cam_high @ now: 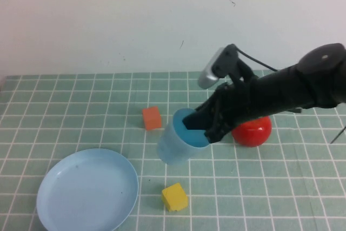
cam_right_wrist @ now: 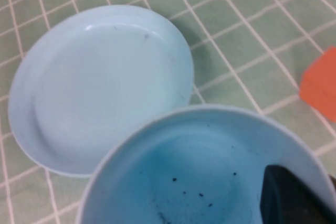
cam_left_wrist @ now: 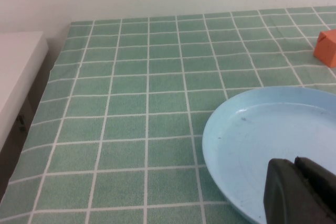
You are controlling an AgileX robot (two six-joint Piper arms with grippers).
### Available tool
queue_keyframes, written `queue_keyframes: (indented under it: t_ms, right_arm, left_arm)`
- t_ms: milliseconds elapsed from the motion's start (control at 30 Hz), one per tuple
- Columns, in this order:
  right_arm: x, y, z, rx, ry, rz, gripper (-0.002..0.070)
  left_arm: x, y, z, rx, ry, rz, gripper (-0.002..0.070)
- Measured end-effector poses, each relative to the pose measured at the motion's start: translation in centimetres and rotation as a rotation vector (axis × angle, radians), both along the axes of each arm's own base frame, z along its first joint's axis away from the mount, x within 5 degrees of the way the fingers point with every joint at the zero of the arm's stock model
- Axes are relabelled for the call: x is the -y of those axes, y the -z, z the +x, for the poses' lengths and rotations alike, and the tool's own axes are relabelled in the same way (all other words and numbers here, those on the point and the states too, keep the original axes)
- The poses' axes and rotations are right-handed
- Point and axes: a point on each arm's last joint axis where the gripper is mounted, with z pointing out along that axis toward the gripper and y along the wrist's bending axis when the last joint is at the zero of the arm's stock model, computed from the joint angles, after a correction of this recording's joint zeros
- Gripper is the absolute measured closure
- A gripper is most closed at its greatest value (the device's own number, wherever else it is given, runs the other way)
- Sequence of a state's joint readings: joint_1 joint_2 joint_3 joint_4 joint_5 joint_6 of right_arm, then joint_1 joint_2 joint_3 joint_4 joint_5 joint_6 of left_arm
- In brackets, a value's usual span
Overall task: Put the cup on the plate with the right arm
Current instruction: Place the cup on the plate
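The cup (cam_high: 178, 143), tilted, with the right gripper (cam_high: 208, 128) closed on its rim, one finger (cam_right_wrist: 294, 198) inside the mouth; it is clear of the checked cloth (cam_high: 81, 106). The plate (cam_high: 54, 209) lies empty, well apart toward the robot's left. Near the cup: orange block (cam_high: 152, 118), yellow block (cam_high: 174, 196), and a red ball (cam_high: 254, 131) behind the arm. Grasp done; carrying over and setting down remain. The left gripper (cam_left_wrist: 299, 190) hangs short of the plate, its jaws together.
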State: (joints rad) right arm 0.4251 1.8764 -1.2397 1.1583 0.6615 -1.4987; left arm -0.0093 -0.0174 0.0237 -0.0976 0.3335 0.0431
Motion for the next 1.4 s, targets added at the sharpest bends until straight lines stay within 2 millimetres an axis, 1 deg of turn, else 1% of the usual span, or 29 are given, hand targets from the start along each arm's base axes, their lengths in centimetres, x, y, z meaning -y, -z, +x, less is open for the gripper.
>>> queue_keyframes:
  t_ms: [67, 167, 367, 567, 667, 767, 967, 1033, 1067, 1200, 1300, 1400]
  right_arm:
    - [-2.2, 0.0, 0.1, -0.001, -0.028, 0.012, 0.0638]
    - [-4.8, 0.4, 0.1, -0.008, -0.064, 0.025, 0.0638]
    - [-8.9, 1.7, 0.3, -0.019, -0.109, 0.048, 0.0638]
    - [-12.3, 3.3, -0.2, -0.021, -0.172, 0.050, 0.0638]
    - [-13.6, 4.1, -0.4, -0.024, -0.195, 0.048, 0.0638]
    - [-14.3, 4.7, -0.5, -0.021, -0.209, 0.043, 0.0639]
    - [-14.7, 5.7, -0.5, 0.003, -0.210, 0.020, 0.0624]
    - [-14.7, 6.0, -0.3, 0.004, -0.202, 0.013, 0.0595]
    - [-14.7, 6.3, -0.3, 0.003, -0.199, 0.008, 0.0568]
    - [-14.7, 6.6, -0.2, 0.006, -0.193, 0.002, 0.0430]
    - [-14.8, 6.5, -0.1, 0.005, -0.188, 0.008, 0.0381]
    - [-14.9, 6.2, 0.0, 0.008, -0.184, 0.018, 0.0366]
  left_arm:
    - [0.0, 0.0, 0.0, 0.000, 0.000, 0.000, 0.0678]
    - [0.0, 0.0, 0.0, 0.000, 0.000, 0.000, 0.0678]
    - [0.0, 0.0, 0.0, 0.000, 0.000, 0.000, 0.0678]
    - [0.0, 0.0, 0.0, 0.000, 0.000, 0.000, 0.0678]
    - [0.0, 0.0, 0.0, 0.000, 0.000, 0.000, 0.0678]
    - [0.0, 0.0, 0.0, 0.000, 0.000, 0.000, 0.0678]
    - [0.0, 0.0, 0.0, 0.000, 0.000, 0.000, 0.0678]
    - [0.0, 0.0, 0.0, 0.000, 0.000, 0.000, 0.0678]
    - [0.0, 0.0, 0.0, 0.000, 0.000, 0.000, 0.0678]
    - [0.0, 0.0, 0.0, 0.000, -0.001, -0.002, 0.0678]
    - [0.0, 0.0, 0.0, 0.000, -0.001, -0.002, 0.0678]
    - [0.0, 0.0, 0.0, 0.000, -0.001, -0.002, 0.0678]
